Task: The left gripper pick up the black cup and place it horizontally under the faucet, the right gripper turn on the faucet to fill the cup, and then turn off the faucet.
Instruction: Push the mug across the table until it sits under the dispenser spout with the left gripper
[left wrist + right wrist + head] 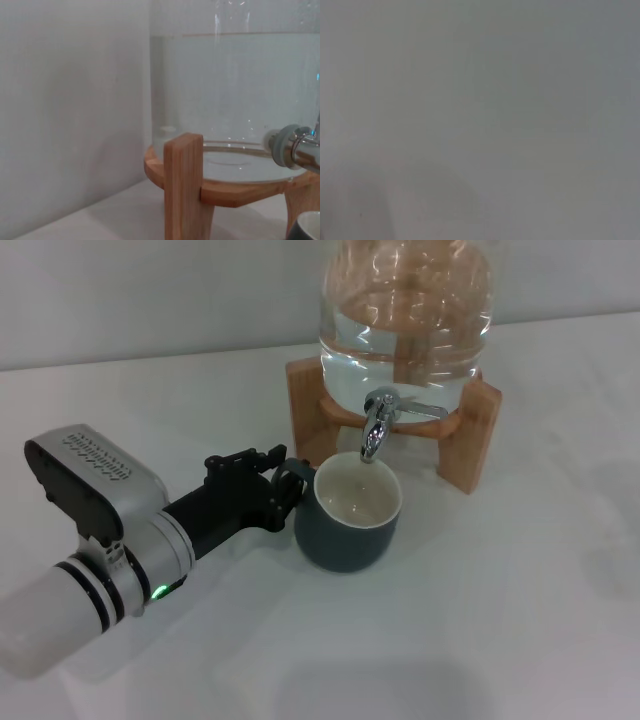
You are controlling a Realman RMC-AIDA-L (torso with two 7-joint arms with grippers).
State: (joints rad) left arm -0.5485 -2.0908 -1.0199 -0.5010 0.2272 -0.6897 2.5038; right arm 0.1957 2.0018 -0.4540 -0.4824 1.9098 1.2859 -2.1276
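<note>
- The left pincer [283, 488] lies low over the table [500, 620], reaching in from the left. Its long axis runs from the white wrist at lower left up toward the cup.
- Its tips sit at the cup's handle [290, 480]. They look clamped on the handle, though the fingers are dark against it and I cannot tell for sure.
- The cup [350, 520] is tilted to the right, mouth up, cream inside showing and apparently dry. Its handle points left, toward the pincer.
- The faucet [376, 425] is above the cup's far rim, spout pointing down into the mouth. Its thin lever reaches right, level with the wooden stand [480, 430].
- The jar [405, 320] sits on that stand, holding water.
- The right pincer is not in view; its wrist camera shows only blank grey.
- Judgement: the cup is still tilted, so the next move falls to the left arm, to set it upright. The right arm must then come in from the right, where the lever points, and the left arm is no nearer to that lever than its hold on the handle allows.
</note>
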